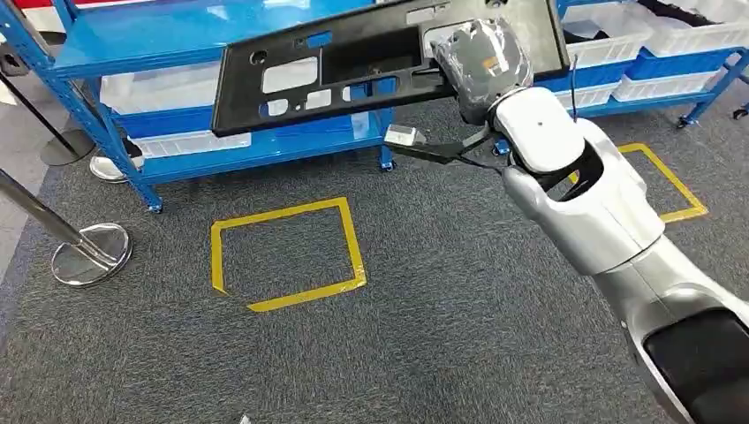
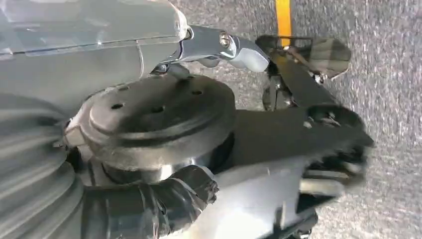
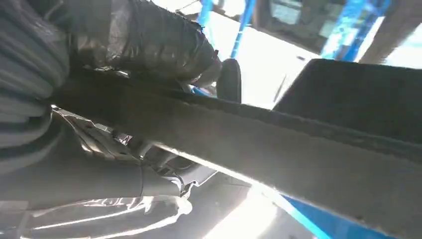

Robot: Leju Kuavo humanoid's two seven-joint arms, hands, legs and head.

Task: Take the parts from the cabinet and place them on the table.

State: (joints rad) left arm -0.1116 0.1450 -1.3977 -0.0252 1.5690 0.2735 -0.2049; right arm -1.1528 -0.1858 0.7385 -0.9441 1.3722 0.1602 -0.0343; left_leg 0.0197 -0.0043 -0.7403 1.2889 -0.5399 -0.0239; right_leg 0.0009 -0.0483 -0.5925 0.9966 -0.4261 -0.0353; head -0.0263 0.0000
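From the head view I saw my right hand, wrapped in a clear plastic cover, clamped on the long flat black plastic panel with rectangular cut-outs. The panel hung in the air, tilted, in front of the blue metal shelving rack, with the hand gripping it toward its right end. In the right wrist view the thick grey thumb lay over one face of the panel's edge and the rest of the hand pressed the other face, so the grip was closed on it.

The silver right arm reached up from the lower right, with a black cable and a small grey connector hanging beside the wrist.

Behind the panel, the rack's shelves carried white plastic bins, and more white bins stood on the rack to the right. Below, on the dark grey carpet, lay a yellow tape rectangle, and a second yellow outline showed partly behind the arm. A chrome stanchion base stood at the left.

In the left wrist view my left hand hung over the carpet; its grey fingers and black-wrapped thumb were around a dark part with a round cap.
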